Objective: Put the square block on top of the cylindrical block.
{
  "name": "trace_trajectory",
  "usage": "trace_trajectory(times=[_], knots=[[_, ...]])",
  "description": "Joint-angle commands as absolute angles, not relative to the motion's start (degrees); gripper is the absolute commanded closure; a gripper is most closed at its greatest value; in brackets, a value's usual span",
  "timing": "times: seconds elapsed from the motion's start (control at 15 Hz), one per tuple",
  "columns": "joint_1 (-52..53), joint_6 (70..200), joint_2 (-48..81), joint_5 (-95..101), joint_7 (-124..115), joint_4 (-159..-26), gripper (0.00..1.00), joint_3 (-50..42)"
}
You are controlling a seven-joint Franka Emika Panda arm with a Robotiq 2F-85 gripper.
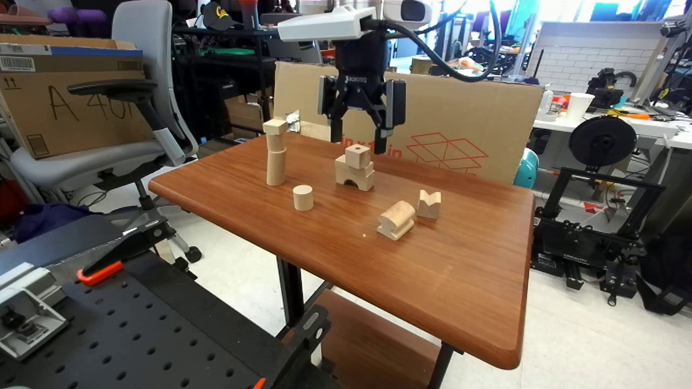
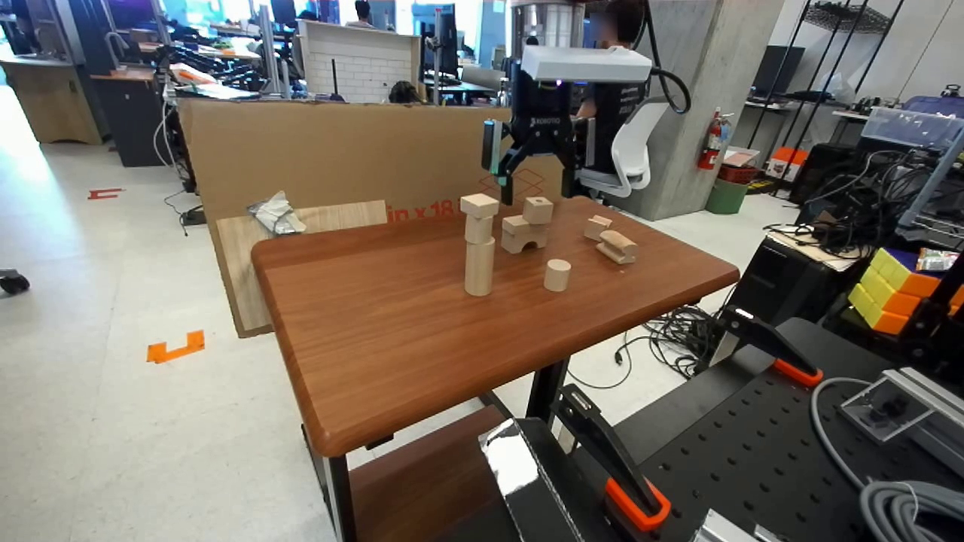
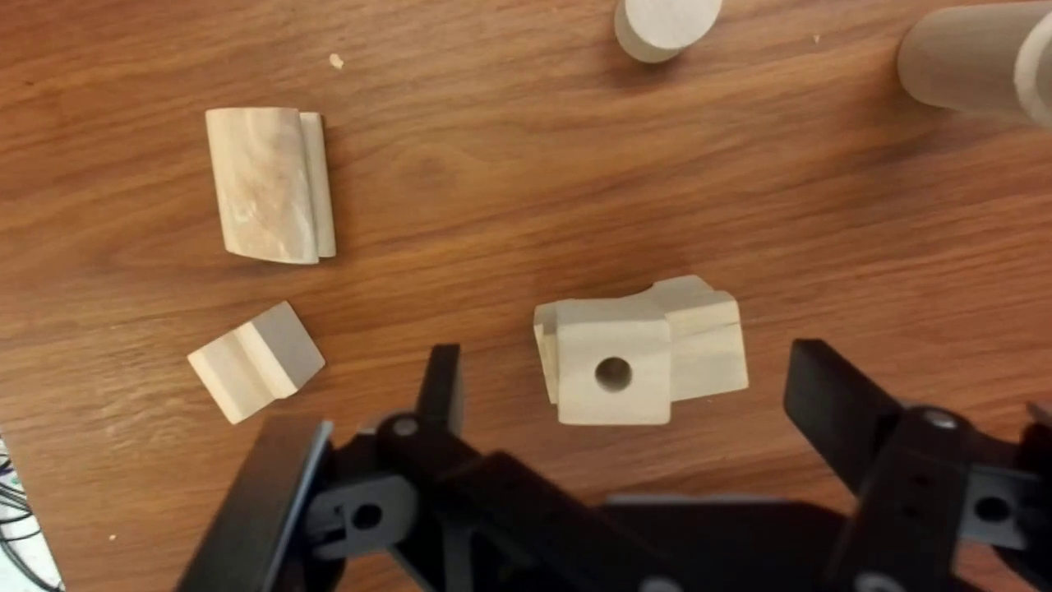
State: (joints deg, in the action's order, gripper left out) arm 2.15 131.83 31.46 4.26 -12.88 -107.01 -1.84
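Pale wooden cube (image 1: pixel 357 157) and short pale wooden cylinder (image 1: pixel 303 198) look matt, smooth; brown rectangular wood-grain tabletop (image 1: pixel 459 275) looks smooth to its edges.

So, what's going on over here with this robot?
The robot's open gripper hangs roughly above the small wooden cube, holding nothing. The cube is stacked over an arched block. The short cylinder stands apart on the table with nothing on top, so the cube isn't there yet.

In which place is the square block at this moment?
In the wrist view, the square block is a little right of centre, resting on top of the arched wooden base; in both exterior views, the open gripper hangs above it.
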Motion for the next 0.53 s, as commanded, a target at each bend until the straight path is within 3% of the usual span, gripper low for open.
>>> trace_trajectory(times=[0.0,0.13,0.47], knots=[[3.2,128.9,34.1,5.0,-13.7,-103.1,0.28,-3.1],[2.9,128.3,34.7,4.6,-13.3,-102.2,0.31,-3.1],[2.4,125.7,35.1,3.8,-12.4,-100.5,0.69,-2.7]])
